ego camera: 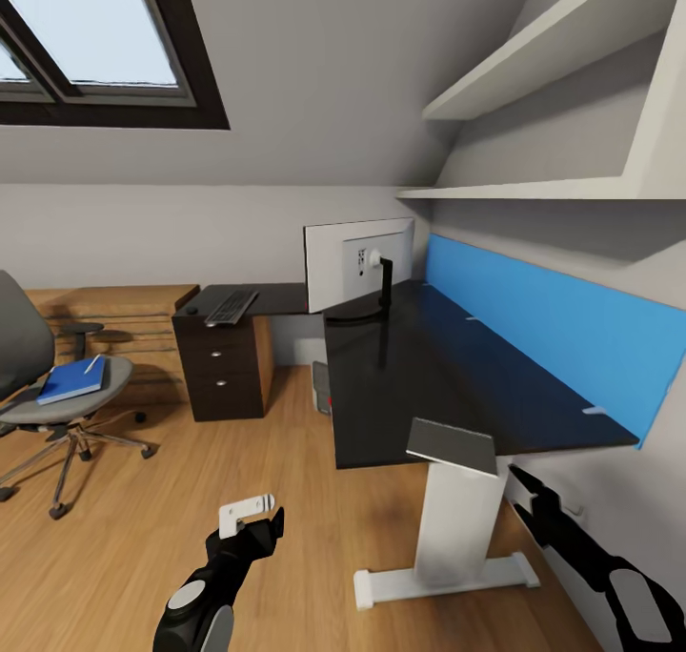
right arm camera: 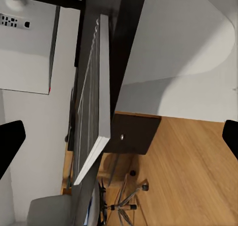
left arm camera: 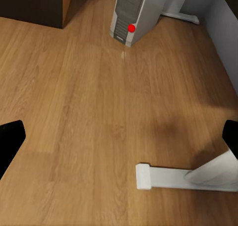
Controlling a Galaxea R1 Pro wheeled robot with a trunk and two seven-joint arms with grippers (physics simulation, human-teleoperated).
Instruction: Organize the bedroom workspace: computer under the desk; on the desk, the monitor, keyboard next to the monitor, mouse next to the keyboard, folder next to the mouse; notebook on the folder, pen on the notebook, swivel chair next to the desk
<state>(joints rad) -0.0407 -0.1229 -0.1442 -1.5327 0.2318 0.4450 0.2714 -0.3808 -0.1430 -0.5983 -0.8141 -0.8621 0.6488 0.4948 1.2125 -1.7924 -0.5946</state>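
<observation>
Both jaws hang wide and empty at 6 o'clock, while the blue folder [ego camera: 72, 380], seemingly with the pen [ego camera: 92, 364], waits on the swivel chair [ego camera: 43, 385] at 9 o'clock, which could roll under a careless reach.

Counter [ego camera: 457, 395] glossy black top, white leg, bright blue back panel; monitor [ego camera: 357, 263] pale grey back, black stand; swivel chair [ego camera: 38, 376] grey; blue folder [ego camera: 72, 381] on its seat; computer [left arm camera: 130, 14] light grey, red dot; floor [ego camera: 191, 519] honey wood grain
</observation>
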